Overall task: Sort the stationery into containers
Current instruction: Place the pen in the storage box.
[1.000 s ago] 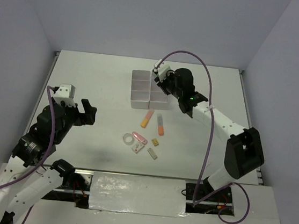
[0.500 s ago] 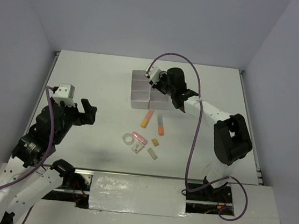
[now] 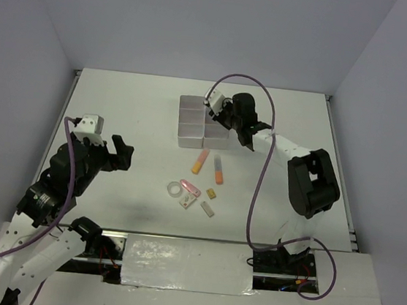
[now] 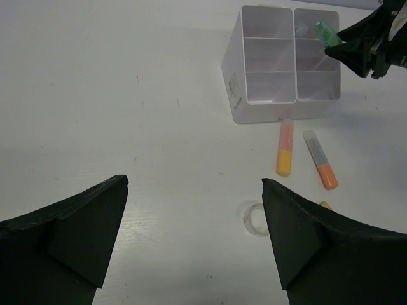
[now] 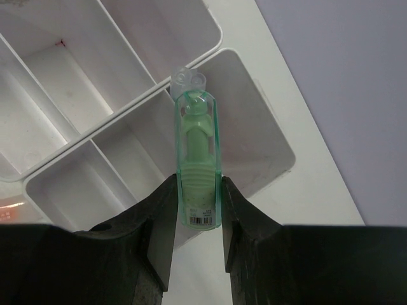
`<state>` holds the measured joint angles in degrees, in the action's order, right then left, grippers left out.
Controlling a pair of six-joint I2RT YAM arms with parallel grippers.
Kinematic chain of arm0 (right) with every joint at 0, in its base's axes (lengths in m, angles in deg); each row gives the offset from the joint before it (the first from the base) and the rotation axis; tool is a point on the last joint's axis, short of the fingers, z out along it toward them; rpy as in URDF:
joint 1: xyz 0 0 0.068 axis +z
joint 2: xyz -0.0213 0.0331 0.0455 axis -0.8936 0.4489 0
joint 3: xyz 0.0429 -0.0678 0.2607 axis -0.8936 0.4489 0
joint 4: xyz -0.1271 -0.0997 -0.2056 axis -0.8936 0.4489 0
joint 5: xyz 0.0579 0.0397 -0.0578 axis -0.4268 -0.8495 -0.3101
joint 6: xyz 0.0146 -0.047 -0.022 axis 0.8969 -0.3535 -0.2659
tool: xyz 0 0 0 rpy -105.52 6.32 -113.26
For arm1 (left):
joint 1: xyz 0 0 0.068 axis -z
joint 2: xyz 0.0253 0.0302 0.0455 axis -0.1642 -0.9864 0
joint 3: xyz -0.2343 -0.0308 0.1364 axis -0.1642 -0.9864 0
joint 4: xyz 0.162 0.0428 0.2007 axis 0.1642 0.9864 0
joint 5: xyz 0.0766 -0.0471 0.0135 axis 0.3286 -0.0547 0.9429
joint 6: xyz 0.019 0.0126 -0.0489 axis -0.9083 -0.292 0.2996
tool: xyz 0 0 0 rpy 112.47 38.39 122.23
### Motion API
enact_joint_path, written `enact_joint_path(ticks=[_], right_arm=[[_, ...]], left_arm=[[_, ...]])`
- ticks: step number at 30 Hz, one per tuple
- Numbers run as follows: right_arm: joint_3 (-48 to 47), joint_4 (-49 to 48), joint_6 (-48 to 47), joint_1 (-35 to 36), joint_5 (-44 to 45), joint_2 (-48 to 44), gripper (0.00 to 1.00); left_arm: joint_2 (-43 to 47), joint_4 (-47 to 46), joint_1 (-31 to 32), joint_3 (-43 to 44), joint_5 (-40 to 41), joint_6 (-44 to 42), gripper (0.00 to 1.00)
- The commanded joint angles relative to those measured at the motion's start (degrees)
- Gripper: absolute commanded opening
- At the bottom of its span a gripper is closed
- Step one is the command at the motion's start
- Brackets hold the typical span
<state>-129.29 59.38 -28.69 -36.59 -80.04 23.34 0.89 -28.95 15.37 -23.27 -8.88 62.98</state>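
While the left gripper (image 4: 194,190) hangs over bare table (image 3: 121,99) on the near left, jaws wide apart and nothing between them, no part is taken by it in the step in hand. Mid-table, the loose stationery is scattered: a tape ring (image 3: 176,189), a pink eraser (image 3: 190,188), a few small pieces (image 3: 206,209) beside them, and two orange highlighters (image 3: 200,161) lying just in front of the boxes (image 3: 189,130). Farther back, a green highlighter (image 5: 198,165) is clamped at its lower barrel by the right gripper (image 5: 198,213), cap forward, above the block's right column; it seems to be over the far cell, though the angle leaves that unsure. For a clean drop, it should be centred over one cell, tipped cap-down and lowered past the rim before the jaws are parted, since a long barrel let go on a partition is likely to bridge it or roll out. Open table is left beside and behind the block; the table's right edge and the far wall (image 3: 217,29) are nearer, so withdrawal is best made upward and toward the near side.
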Motion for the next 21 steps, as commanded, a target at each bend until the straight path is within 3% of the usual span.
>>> enact_joint_path(ticks=[1,6,16,21], right_arm=[[-2.43,-0.87,0.74,-0.46,-1.54,1.04,0.2],[-1.73,-1.74,1.0,-0.73,-2.41,1.05,0.24],[-0.85,-2.18,1.44,-0.99,-2.95,-0.62,0.65],[0.29,-2.8,2.4,-0.9,-3.12,-3.78,0.68]], left_arm=[[-0.37,-2.49,-0.21,-0.22,-1.48,-1.54,0.99],[-0.02,-2.76,-0.21,-0.4,-2.27,-1.89,0.99],[0.07,-3.02,-0.21,-0.4,-3.68,-2.33,0.99],[0.07,-3.02,-0.21,-0.4,-3.94,-2.42,0.99]])
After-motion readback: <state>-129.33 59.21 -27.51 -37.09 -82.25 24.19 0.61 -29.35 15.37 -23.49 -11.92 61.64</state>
